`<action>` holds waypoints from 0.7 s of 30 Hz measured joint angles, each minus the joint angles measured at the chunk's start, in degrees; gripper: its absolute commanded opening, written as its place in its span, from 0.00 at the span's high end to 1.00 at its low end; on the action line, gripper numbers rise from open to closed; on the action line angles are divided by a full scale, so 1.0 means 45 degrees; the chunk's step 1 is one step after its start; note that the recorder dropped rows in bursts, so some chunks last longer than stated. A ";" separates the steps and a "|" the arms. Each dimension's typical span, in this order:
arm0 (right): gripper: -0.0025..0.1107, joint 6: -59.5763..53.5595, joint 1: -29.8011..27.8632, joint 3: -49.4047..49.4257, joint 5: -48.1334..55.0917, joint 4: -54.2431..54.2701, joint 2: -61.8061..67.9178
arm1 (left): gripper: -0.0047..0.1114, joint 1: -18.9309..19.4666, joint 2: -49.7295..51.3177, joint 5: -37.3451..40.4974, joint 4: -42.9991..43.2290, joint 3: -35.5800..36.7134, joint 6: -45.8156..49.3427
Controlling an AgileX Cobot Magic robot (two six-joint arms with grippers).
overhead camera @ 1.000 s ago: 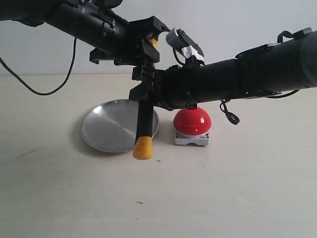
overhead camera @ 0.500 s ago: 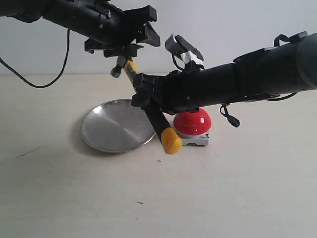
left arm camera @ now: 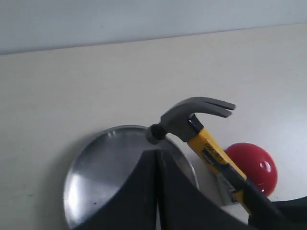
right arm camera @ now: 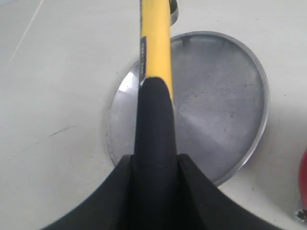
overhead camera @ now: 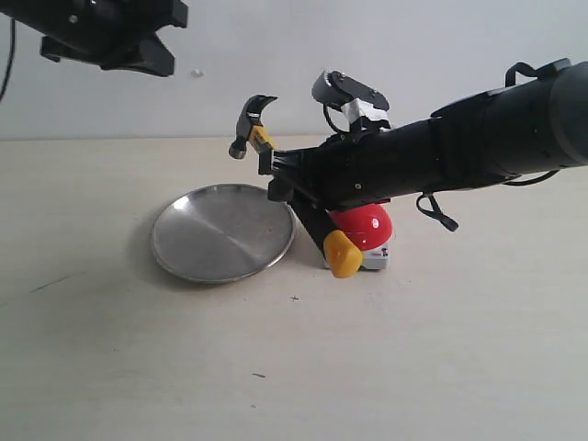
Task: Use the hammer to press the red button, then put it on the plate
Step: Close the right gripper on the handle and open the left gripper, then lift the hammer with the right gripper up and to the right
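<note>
My right gripper (overhead camera: 287, 184) is shut on the black handle of the hammer (overhead camera: 250, 127) and holds it in the air, tilted. Its dark claw head is up above the plate's far right rim, and its yellow end cap (overhead camera: 343, 254) hangs low in front of the red button (overhead camera: 369, 223). In the right wrist view, the handle (right arm camera: 154, 110) runs out of the right gripper (right arm camera: 154, 160) over the steel plate (right arm camera: 220, 91). My left gripper (overhead camera: 152, 41) is high at the top left, shut and empty. From the left wrist I see the left gripper (left arm camera: 156, 155) above the plate (left arm camera: 96, 165), the hammer (left arm camera: 189, 117) and the button (left arm camera: 253, 165).
The plate (overhead camera: 207, 241) lies on the pale tabletop (overhead camera: 294, 367), just left of the button's grey base (overhead camera: 377, 262). The right arm (overhead camera: 478, 142) stretches in from the right, above the button. A white wall stands behind the table.
The left gripper has come off the hammer's head and drawn away up and to the left. The right gripper has tilted the hammer, swinging its yellow end cap right, in front of the button.
</note>
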 measured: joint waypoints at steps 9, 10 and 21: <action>0.98 0.0000 0.0000 0.0332 0.0084 -0.0668 -0.0764 | 0.96 0.0203 -0.6055 -0.5292 0.0888 0.6220 0.0070; 0.98 0.0000 0.0000 0.0391 0.0084 -0.0715 -0.0906 | 0.96 0.0203 -0.6937 -0.6144 0.0888 0.7144 0.0071; 0.98 0.0000 0.0000 0.0424 0.0083 -0.1274 -0.1683 | 0.96 0.0203 -1.4962 -1.0501 0.1090 1.4667 0.0356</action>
